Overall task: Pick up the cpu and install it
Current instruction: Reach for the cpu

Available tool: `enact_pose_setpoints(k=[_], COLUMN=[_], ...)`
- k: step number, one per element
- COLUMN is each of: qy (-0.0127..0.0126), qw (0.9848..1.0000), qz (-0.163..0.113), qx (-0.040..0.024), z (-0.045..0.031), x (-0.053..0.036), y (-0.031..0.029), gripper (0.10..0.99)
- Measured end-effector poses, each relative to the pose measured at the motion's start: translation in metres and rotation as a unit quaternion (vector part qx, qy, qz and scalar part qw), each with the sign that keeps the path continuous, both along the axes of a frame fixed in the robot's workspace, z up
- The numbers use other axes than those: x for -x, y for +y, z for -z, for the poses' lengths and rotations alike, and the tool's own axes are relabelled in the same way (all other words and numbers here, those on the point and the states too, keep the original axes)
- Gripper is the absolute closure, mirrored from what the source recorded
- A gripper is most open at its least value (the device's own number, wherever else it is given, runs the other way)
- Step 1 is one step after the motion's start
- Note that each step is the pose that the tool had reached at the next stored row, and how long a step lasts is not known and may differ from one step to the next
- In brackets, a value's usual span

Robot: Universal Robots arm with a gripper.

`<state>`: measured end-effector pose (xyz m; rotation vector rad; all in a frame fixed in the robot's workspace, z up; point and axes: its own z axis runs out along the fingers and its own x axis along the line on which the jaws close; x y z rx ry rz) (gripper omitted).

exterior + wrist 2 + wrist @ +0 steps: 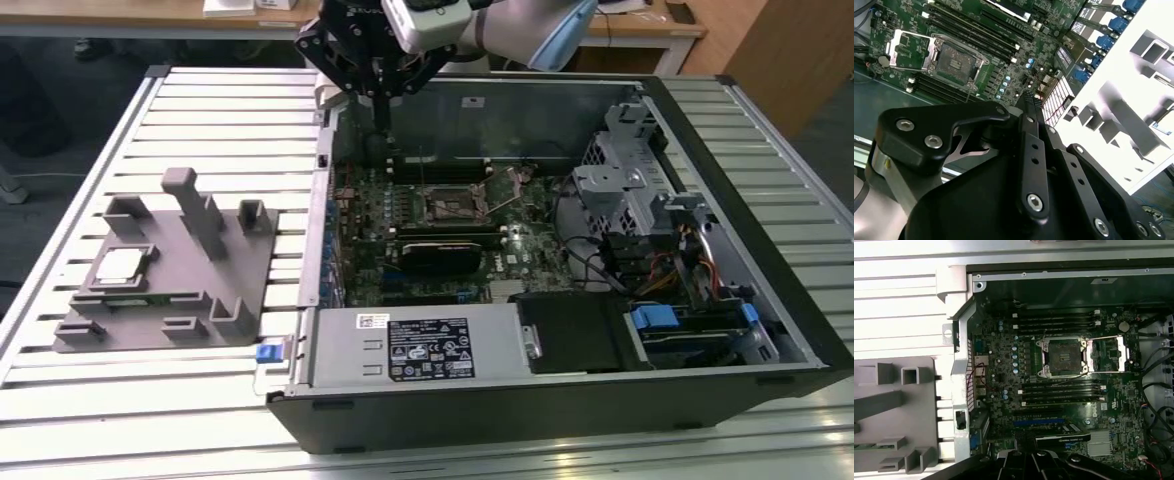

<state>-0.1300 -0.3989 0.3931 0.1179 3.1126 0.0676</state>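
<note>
The cpu (120, 265), a small pale silvery square, lies flat in a recess of the grey plastic fixture (167, 275) on the exterior view's left, outside the computer case. My gripper (383, 125) hangs over the far left corner of the open case, well away from the cpu. Its black fingers (1030, 107) are pressed together with nothing between them. The dark square socket (445, 207) on the green motherboard is bare, with its metal frame (1109, 354) folded open beside the socket (1060, 357). In the second wrist view the socket (956, 60) lies beyond the fingertips.
The open black computer case (561, 410) lies on a slatted white table (214, 110). A black graphics card (438, 252) sits near the socket. Drive cages and cables (654, 230) crowd the exterior view's right. A labelled power supply (420, 345) lines the near wall.
</note>
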Motion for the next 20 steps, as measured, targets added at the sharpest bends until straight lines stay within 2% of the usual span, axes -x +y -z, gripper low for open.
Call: enact_pose_setpoints(k=[20], qy=[0.0000], qw=[1.0000], qz=[0.000], qx=[0.0000], z=[0.0001], x=[0.0047], y=[0.0000], gripper=[0.980])
